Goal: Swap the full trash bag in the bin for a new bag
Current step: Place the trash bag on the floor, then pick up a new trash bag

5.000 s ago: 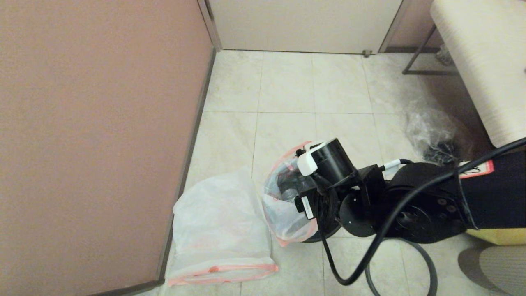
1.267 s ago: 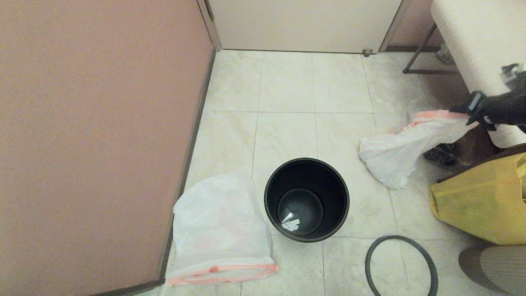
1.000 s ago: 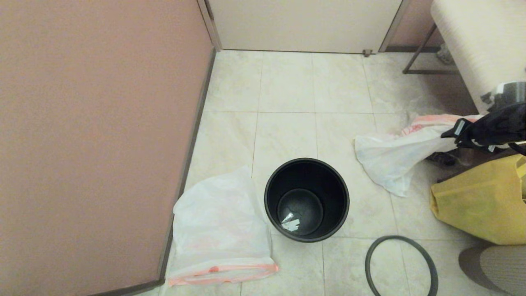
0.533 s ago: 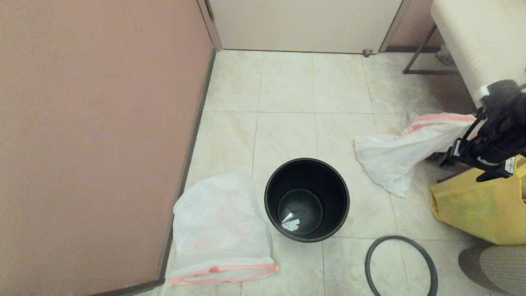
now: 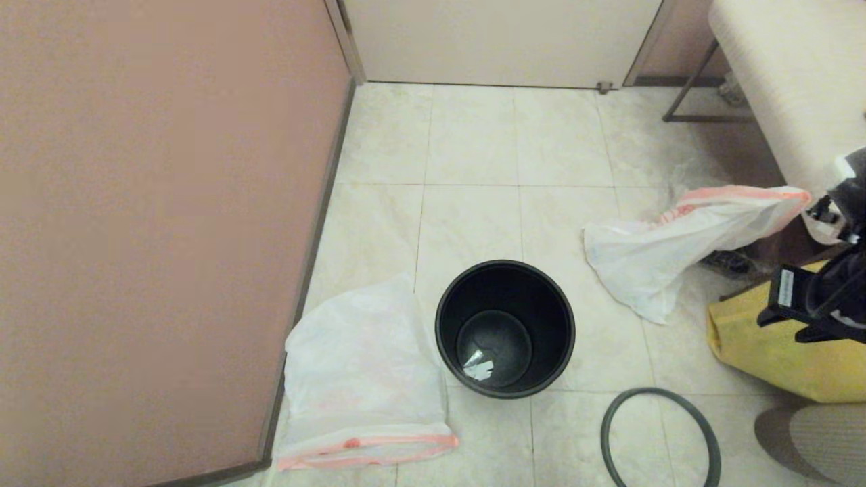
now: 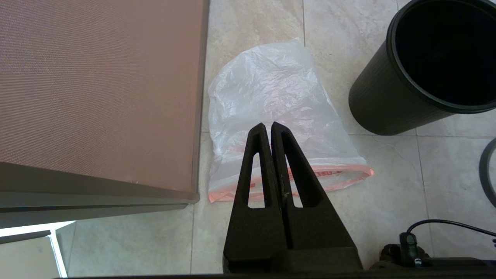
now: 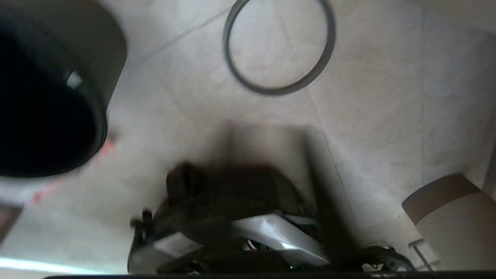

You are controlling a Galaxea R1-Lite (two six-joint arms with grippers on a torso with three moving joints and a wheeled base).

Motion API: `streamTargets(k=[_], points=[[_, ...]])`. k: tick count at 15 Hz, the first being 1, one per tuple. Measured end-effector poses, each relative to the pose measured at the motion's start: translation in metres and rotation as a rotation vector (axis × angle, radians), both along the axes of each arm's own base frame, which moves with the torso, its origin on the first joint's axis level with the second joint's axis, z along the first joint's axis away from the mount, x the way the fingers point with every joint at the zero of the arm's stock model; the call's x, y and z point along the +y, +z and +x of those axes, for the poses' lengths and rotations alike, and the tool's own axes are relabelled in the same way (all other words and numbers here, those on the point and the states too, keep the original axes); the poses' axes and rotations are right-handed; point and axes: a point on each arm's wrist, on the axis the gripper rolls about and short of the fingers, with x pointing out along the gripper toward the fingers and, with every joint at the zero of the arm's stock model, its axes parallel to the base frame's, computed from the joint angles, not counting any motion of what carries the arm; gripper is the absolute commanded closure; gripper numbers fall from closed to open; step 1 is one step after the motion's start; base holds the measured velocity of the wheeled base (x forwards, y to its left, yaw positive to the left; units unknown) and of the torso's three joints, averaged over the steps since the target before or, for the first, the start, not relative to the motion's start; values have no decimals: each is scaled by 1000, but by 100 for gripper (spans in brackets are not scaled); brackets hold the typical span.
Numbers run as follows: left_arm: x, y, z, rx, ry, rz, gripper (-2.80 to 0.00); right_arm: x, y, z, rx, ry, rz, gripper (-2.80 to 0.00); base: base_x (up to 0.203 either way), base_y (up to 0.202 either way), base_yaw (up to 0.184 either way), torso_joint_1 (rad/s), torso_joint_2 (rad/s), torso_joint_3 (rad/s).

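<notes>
Since the earlier views, our right end effector (image 5: pixel 808 314) has let go of the full trash bag (image 5: pixel 666 247) and pulled back to the right edge of the head view, above a yellow bag (image 5: pixel 758 352); we cannot tell whether its fingers are apart or together. That bag now lies slumped on the floor to the right of the bin (image 5: pixel 505 329), its orange-pink mouth band raised toward a pale seat (image 5: pixel 785 81). We see the bin standing upright and unlined (a scrap of paper lies inside). Left of it, beside the wall, the new bag (image 5: pixel 362 379) lies flat. Our left end effector (image 6: pixel 271 130) hangs above the new bag, fingers pressed together. A grey rim ring (image 5: pixel 659 439) lies on the tiles near the bin.
</notes>
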Motion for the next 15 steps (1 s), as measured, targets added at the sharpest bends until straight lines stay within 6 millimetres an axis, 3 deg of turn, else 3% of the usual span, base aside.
streamTargets(k=[3, 5, 10, 15], points=[[0, 0, 0, 0, 0, 0, 0, 19, 11, -48, -65, 78, 25, 0, 0, 0, 0, 0, 0, 0], [0, 0, 0, 0, 0, 0, 0, 21, 17, -89, -124, 118, 40, 0, 0, 0, 0, 0, 0, 0], [0, 0, 0, 0, 0, 0, 0, -9, 19, -193, -355, -31, 13, 0, 0, 0, 0, 0, 0, 0], [0, 0, 0, 0, 1, 0, 0, -17, -4, -268, -548, -137, -49, 0, 0, 0, 0, 0, 0, 0]])
